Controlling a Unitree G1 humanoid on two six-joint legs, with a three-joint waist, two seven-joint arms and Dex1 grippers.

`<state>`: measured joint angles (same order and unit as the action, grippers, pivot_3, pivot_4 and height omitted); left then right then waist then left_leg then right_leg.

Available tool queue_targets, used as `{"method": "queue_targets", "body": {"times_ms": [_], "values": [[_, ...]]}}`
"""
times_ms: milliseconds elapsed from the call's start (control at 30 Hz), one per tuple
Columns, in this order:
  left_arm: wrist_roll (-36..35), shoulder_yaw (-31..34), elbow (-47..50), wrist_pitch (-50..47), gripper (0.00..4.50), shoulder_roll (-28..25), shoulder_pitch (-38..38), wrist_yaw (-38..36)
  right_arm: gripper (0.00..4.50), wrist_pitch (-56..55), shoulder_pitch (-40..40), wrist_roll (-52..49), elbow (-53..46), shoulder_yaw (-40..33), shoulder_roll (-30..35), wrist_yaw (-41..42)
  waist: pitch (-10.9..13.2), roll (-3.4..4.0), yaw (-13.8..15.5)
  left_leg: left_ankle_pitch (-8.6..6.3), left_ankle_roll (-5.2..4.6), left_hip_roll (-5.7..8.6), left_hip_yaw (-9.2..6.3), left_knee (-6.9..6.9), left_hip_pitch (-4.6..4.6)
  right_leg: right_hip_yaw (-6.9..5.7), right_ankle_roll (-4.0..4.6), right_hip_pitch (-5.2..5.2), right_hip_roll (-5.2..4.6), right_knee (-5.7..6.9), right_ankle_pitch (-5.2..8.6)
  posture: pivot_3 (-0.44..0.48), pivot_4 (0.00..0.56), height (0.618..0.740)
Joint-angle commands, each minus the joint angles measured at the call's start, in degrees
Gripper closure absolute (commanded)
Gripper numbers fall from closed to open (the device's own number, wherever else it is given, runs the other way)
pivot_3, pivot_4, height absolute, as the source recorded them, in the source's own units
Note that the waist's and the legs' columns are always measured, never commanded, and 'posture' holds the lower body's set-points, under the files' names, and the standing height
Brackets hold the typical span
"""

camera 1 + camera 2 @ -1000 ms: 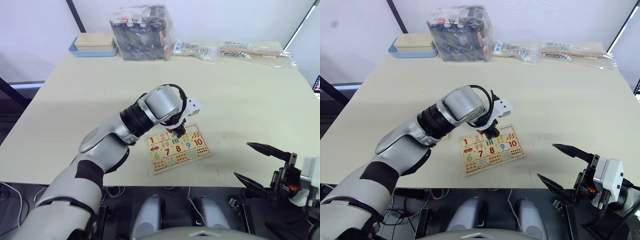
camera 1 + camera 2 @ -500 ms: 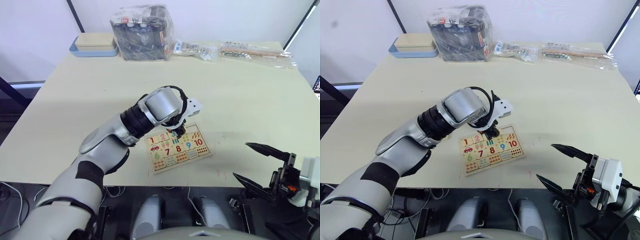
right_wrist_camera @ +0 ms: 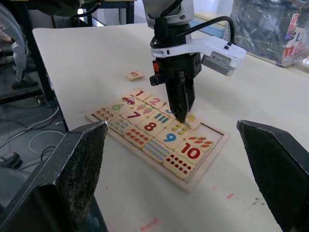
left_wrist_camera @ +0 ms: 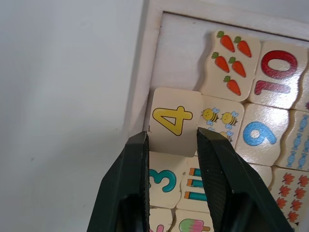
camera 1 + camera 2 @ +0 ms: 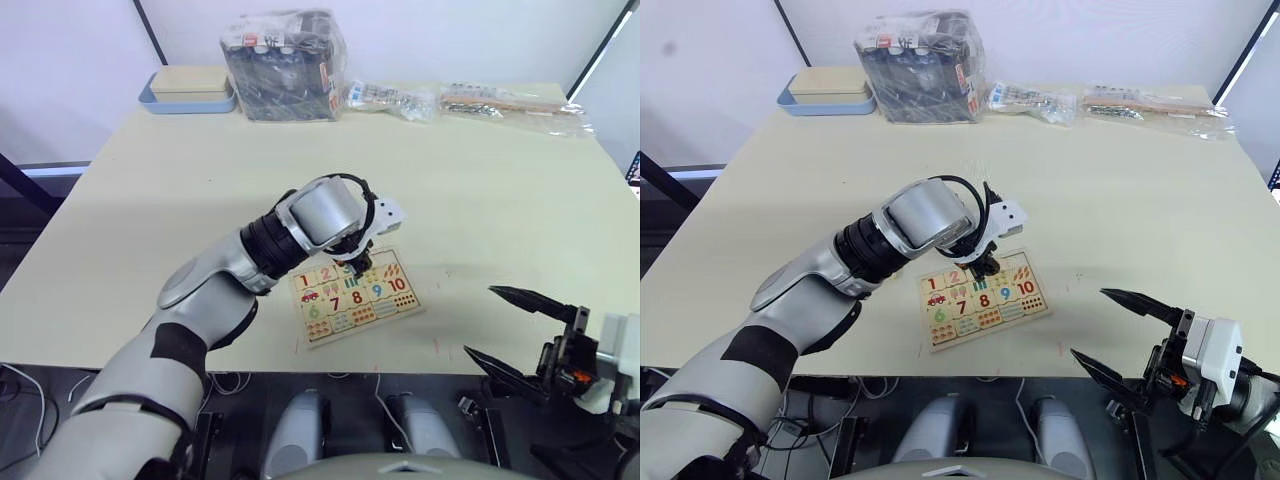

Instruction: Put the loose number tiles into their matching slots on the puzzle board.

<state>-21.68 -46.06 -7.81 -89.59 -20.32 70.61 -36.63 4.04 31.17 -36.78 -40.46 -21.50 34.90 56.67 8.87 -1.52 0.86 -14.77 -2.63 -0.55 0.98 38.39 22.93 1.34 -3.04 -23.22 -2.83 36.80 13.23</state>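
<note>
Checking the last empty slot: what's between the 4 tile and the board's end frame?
In the left wrist view, the 4 tile and frame are separated by one bare wooden slot.

Your left arm [image 5: 215,300] has a silver-grey shell with black bands at the joints, a black cable looped over the wrist and a white housing behind the black fingers [image 4: 215,193]. Your right gripper [image 5: 525,330] is black with a white block.

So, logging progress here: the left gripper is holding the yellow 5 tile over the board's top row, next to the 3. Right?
Not quite: the left wrist view shows the left gripper holding the yellow 4 tile, not the 5, over the puzzle board by the 3.
</note>
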Motion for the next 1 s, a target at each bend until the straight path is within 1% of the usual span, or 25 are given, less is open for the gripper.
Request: {"method": "queue_targets", "body": {"times_ms": [33,500,1000], "values": [[-0.3,-1.1,1.7,1.0,3.48,0.0,0.0,-1.1,0.0,-0.8,0.2,-0.2,-1.7,-0.3,-0.2,-0.6,0.0,0.0,0.0,0.0,0.0,0.0,0.0,0.0,0.0,0.0,0.0,0.0,0.0,0.0,0.0,0.0,0.15,0.74],[1.1,-1.9,0.7,0.9,3.48,-0.5,-0.1,-0.6,0.0,-1.0,0.7,-0.1,-1.9,0.2,-0.3,-1.0,0.0,0.0,0.0,0.0,0.0,0.0,0.0,0.0,0.0,0.0,0.0,0.0,0.0,0.0,0.0,0.0,0.15,0.74],[1.5,-0.4,1.0,0.3,3.48,0.2,-0.4,0.6,0.0,-1.1,1.4,0.0,-2.5,0.7,-0.8,-1.2,0.0,0.0,0.0,0.0,0.0,0.0,0.0,0.0,0.0,0.0,0.0,0.0,0.0,0.0,0.0,0.0,0.15,0.74]]}}
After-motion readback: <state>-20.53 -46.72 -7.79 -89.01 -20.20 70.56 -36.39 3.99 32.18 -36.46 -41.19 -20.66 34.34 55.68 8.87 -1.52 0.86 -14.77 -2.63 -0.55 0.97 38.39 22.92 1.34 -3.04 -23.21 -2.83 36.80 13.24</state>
